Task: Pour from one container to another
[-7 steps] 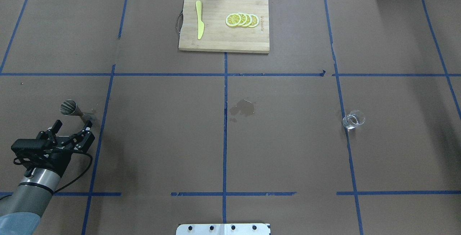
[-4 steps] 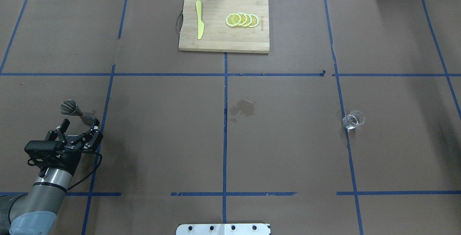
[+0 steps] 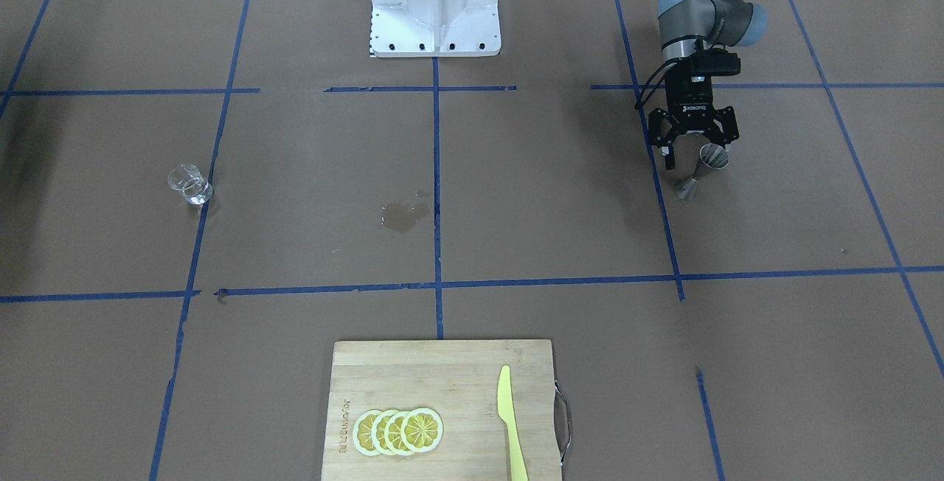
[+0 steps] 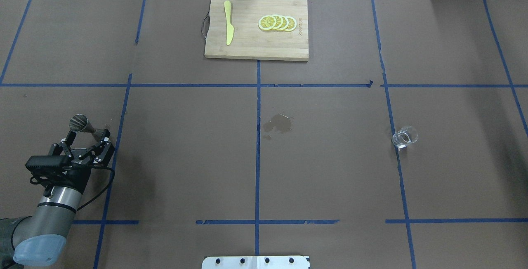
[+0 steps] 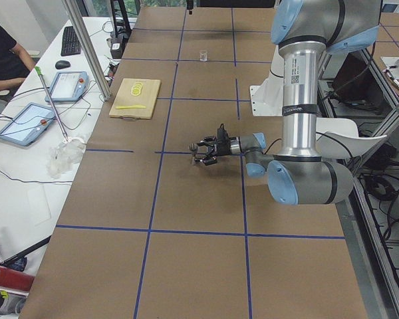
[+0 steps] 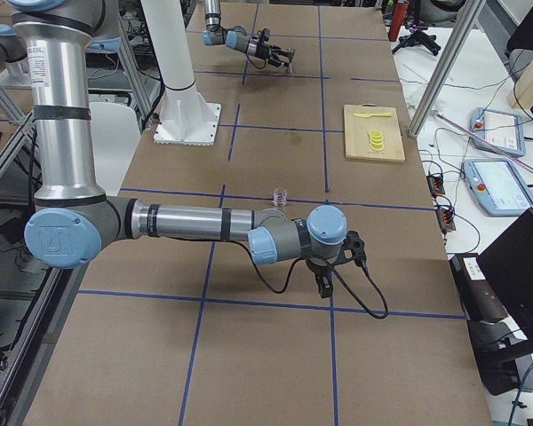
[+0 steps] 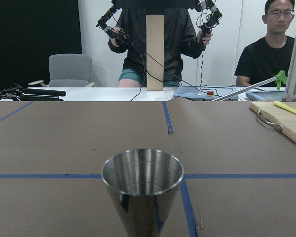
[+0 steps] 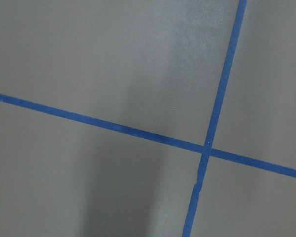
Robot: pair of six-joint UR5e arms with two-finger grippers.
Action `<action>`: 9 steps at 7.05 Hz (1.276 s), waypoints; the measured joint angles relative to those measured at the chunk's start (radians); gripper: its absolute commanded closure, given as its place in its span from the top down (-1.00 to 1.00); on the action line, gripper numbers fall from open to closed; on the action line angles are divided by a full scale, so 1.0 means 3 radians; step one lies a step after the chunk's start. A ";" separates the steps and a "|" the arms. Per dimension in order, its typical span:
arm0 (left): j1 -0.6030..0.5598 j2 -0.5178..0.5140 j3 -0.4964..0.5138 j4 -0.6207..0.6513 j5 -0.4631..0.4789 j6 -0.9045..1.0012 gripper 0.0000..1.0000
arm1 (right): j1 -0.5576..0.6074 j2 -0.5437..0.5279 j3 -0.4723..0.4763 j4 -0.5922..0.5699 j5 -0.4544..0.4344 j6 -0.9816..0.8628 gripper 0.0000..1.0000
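- Brown-papered table [image 4: 330, 170], blue tape grid
- left gripper [image 4: 87, 138] spread wide, jigger [image 4: 78, 122] between its fingers, lower left
- glass cup [image 4: 404, 137] far right
- right gripper [image 6: 324, 282]: open wide, empty, above the table

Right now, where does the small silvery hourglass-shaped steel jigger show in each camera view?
Exterior front-facing: silvery steel jigger at right, above mid-height.
Overhead exterior: jigger far left, mid-height.
Exterior left: about centre, tiny.
Exterior right: top, just right of centre, too small to make out.
Left wrist: jigger bottom centre, close up.
Right wrist: not in it.
Landmark: rectangular bamboo cutting board, in all but the right wrist view.
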 measured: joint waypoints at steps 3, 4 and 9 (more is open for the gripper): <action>-0.0068 -0.0032 0.0090 -0.0005 -0.0010 0.0005 0.87 | 0.0000 0.0000 -0.0002 0.0000 0.0003 0.0000 1.00; -0.0084 -0.0043 0.0107 -0.0005 -0.0014 0.0006 0.74 | -0.0002 0.0002 -0.0001 0.0000 0.0004 0.0000 1.00; -0.0109 -0.0076 0.0116 -0.0102 -0.0028 0.0202 0.43 | -0.0002 0.0004 -0.0001 0.0000 0.0004 0.0000 1.00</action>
